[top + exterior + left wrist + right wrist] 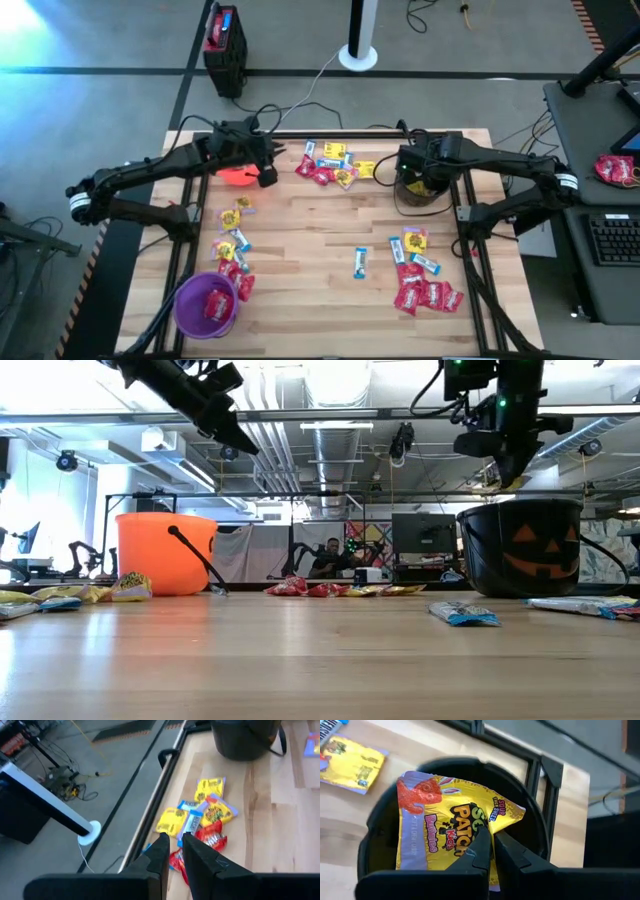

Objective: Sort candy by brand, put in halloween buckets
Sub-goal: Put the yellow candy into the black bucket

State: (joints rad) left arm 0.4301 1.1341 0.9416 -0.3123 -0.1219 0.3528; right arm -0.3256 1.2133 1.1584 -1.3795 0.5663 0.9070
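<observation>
With the right gripper [492, 851] pinching the yellow packet [451, 822] above the black bucket [375, 837], release only once centred below the fingers.

Worktop [330, 235]: pale wood planks, smooth, matt, visible grain; dark metal frame [466, 245] along edges.
Orange bucket [160, 550]: smooth plastic, slight sheen.
Black bucket [520, 545]: glossy plastic.
Purple bucket [205, 305]: opaque plastic.
Yellow candy packet [450, 827]: shiny crinkled film.
</observation>
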